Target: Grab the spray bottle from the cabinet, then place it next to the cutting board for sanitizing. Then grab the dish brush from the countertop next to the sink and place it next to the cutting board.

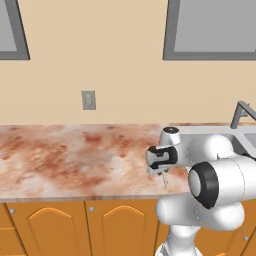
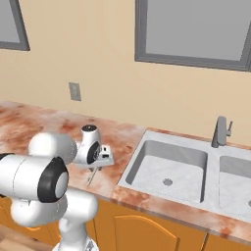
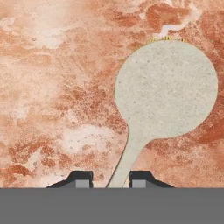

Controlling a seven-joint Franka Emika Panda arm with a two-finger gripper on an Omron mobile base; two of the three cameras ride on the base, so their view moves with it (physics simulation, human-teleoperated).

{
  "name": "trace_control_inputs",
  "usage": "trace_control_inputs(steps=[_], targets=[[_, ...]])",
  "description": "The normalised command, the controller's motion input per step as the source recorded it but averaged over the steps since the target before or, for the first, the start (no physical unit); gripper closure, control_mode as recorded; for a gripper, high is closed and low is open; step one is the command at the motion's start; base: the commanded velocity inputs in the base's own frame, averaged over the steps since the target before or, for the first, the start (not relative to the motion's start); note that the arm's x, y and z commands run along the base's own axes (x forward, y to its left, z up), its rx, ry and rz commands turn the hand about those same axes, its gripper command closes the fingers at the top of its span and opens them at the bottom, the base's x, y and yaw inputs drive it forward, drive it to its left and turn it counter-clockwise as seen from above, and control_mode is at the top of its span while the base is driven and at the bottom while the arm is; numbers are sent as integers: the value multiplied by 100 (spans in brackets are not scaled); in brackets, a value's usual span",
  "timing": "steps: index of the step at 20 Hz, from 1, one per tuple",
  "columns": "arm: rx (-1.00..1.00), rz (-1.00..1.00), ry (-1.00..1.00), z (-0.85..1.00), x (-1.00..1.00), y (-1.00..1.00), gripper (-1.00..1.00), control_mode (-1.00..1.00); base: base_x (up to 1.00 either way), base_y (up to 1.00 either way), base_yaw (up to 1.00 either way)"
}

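The dish brush (image 3: pixel 166 87) lies flat on the marbled countertop (image 1: pixel 60 150), its round pale head away from the hand and its thin cream handle running back between the fingertips. My gripper (image 3: pixel 110 180) points straight down at the slab, jaws drawn in narrow around that handle. From the base cameras the gripper (image 1: pixel 164 174) (image 2: pixel 96 165) hovers low over the counter just left of the sink (image 2: pixel 166 166), with a sliver of the dish brush (image 1: pixel 165 181) under it. The spray bottle and the cutting board are out of view.
A grey faucet (image 2: pixel 220 131) stands behind the double basin. A wall outlet (image 1: pixel 88 100) sits above the counter, with windows higher up. Orange drawer fronts (image 1: pixel 50 225) run below the counter edge. Bare counter stretches to the left.
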Motion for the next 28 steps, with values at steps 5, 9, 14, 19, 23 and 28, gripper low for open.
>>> trace_control_inputs(steps=[5, 9, 14, 19, 23, 28], targets=[[-3, -8, -6, 74, -35, 1, 100, -100, 0, 0, 0], [-3, -10, -39, 100, -23, 0, 100, -100, 0, 0, 0], [-1, -9, -53, 96, -24, 2, 100, -100, 0, 0, 0], [1, -2, -43, 90, -45, 0, 100, -100, 0, 0, 0], [3, -4, -32, 100, -49, 0, 100, -100, 0, 0, 0], [0, -2, -38, 100, -42, 0, 100, -100, 0, 0, 0]])
